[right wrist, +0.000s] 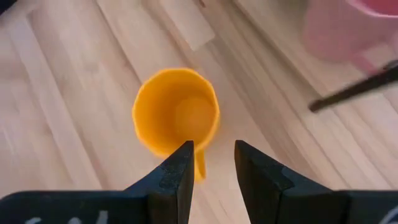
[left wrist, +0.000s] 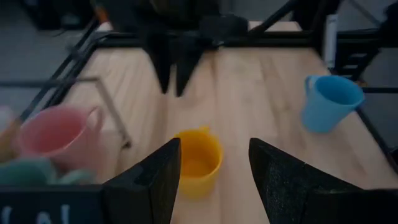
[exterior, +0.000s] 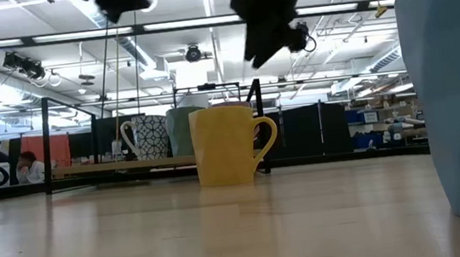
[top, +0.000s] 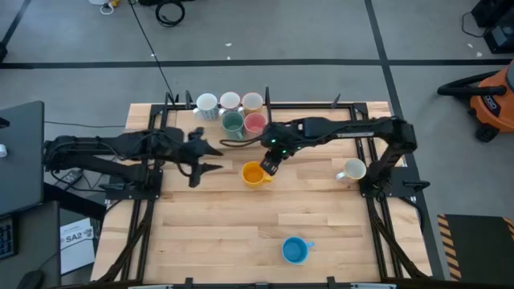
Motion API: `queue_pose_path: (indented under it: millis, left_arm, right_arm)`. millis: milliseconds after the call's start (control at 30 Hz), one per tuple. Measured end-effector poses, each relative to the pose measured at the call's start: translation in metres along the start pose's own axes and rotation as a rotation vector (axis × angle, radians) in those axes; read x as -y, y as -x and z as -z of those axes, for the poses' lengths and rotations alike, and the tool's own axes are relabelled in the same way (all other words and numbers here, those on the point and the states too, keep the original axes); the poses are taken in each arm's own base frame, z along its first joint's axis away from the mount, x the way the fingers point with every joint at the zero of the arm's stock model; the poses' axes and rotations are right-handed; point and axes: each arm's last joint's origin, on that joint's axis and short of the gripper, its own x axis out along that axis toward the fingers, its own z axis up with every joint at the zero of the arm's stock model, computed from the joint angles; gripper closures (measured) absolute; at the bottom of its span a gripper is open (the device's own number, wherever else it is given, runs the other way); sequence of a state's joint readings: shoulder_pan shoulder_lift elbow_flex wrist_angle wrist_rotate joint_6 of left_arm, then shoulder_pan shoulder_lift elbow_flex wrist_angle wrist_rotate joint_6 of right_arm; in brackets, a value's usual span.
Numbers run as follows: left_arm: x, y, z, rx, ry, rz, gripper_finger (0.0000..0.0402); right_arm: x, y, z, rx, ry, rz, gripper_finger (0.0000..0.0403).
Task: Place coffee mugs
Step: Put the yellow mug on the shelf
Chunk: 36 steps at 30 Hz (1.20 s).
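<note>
The orange mug [top: 254, 173] is judged rigid, glazed, slippery and breakable; the rim or the handle is best pinched. It stands upright mid-bench, apart from the cluster of mugs [top: 231, 112] at the far edge. The right hand [right wrist: 211, 171] hangs just above it, parted narrowly and empty. The left hand [left wrist: 213, 177] is held half open nearby, empty.
</note>
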State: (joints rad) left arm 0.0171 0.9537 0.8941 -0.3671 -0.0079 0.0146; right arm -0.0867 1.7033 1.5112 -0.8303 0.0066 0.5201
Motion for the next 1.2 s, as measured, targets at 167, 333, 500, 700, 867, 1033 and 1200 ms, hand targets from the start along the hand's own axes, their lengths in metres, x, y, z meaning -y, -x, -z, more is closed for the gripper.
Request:
queue_pose_path:
  millis: [167,333,500,700,867,1033,1200]
  left_arm:
    - [0.008,-0.036,-0.004,0.046,-0.096,0.08,0.0205]
    - [0.019,-0.076,0.01,-0.037,-0.179,0.118,0.0205]
    - [0.028,-0.11,0.034,-0.177,-0.202,0.15,0.0205]
    - [0.03,-0.138,0.056,-0.277,-0.207,0.152,0.0205]
    - [0.028,-0.148,0.065,-0.32,-0.246,0.073,0.0205]
    - [0.027,-0.152,0.067,-0.327,-0.335,0.045,0.0205]
    - [0.027,-0.155,0.07,-0.339,-0.348,0.048,0.0206]
  right_arm:
    - [0.002,0.034,0.015,-0.046,0.072,0.017,0.0281]
    - [0.002,0.052,0.024,-0.047,0.094,0.062,0.0282]
    - [0.001,0.052,0.025,-0.045,0.099,0.059,0.0281]
    - [0.001,0.039,0.024,-0.069,0.109,0.072,0.0281]
    - [0.005,0.029,0.031,-0.111,0.11,0.096,0.0282]
    - [0.009,0.02,0.039,-0.151,0.11,0.107,0.0281]
    - [0.011,0.015,0.044,-0.178,0.061,0.109,0.0282]
